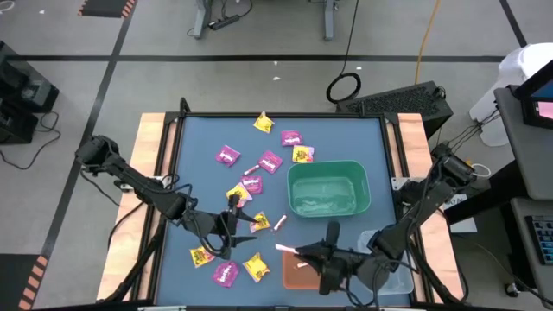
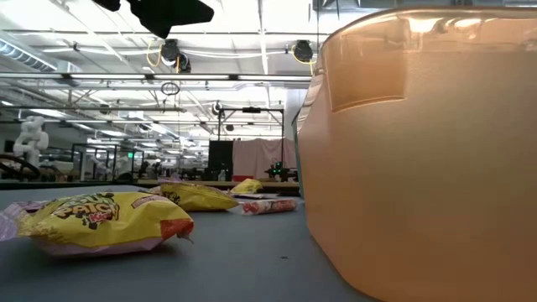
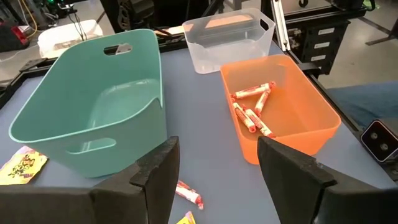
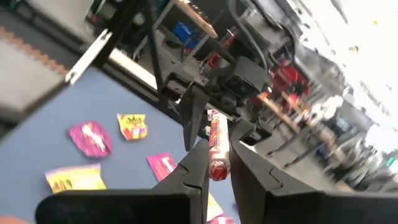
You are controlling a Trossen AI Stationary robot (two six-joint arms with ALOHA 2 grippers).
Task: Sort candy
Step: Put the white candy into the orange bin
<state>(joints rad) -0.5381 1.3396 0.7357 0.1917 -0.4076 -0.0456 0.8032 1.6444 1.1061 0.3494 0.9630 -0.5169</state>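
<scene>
Candy lies scattered on the blue table: magenta packets (image 1: 227, 155), yellow packets (image 1: 263, 123) and a pink-white stick (image 1: 280, 223). My right gripper (image 1: 298, 251) hovers at the near edge, over the left end of the orange bin (image 1: 302, 269), and is shut on a pink-white stick (image 4: 215, 140). The orange bin (image 3: 280, 106) holds several sticks. My left gripper (image 3: 217, 180) stands open above the table among the packets, facing the green bin (image 3: 93, 106), with nothing between its fingers. My right gripper pinches the pink-white stick near one end (image 4: 218, 167) between its two fingertips. The fingers reach in about level from the table's right. The rest of the stick (image 1: 285, 249) juts out past the fingertips, lifted clear of the table.
The green bin (image 1: 328, 188) stands right of centre. A clear bin (image 3: 230, 37) sits beyond the orange one, at the near right corner. A loose stick (image 3: 188, 194) and a yellow packet (image 3: 22, 168) lie just before my left gripper. In the low view the orange bin (image 2: 419, 151) fills the right.
</scene>
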